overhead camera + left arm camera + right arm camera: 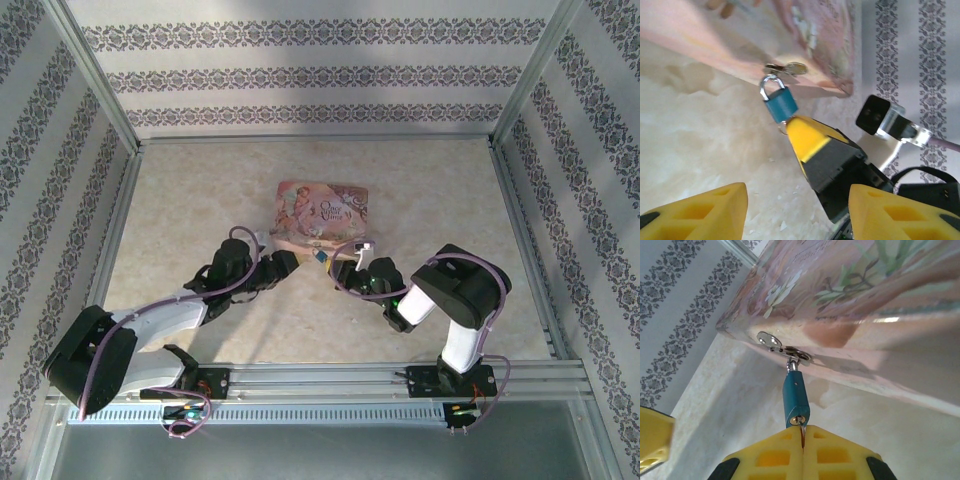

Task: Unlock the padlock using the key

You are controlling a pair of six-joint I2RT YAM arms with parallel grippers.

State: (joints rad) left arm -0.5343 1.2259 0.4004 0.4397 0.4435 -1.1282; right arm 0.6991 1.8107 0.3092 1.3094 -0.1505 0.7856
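Observation:
The padlock [796, 397] is a tiny blue body with a silvery shackle [769, 83], and it hangs from the metal hasp [790, 352] on the pink box's front edge. A thin key [801, 429] is pinched between the fingertips of my right gripper [802, 437], which is shut on it. The key's tip is in the keyhole [798, 420] on the lock's underside. In the left wrist view the padlock [781, 104] rests against the right gripper's yellow finger [807, 137]. My left gripper [797, 220] stands open just short of the lock, with nothing between its fingers [695, 215]. From above, the padlock [320, 256] sits between both grippers.
The pink picture-printed box [322, 218] lies flat on the beige table [200, 200], directly behind the lock. Patterned walls and metal frame rails [130, 190] enclose the table. One yellow finger of the left gripper [652, 442] shows at the left edge of the right wrist view.

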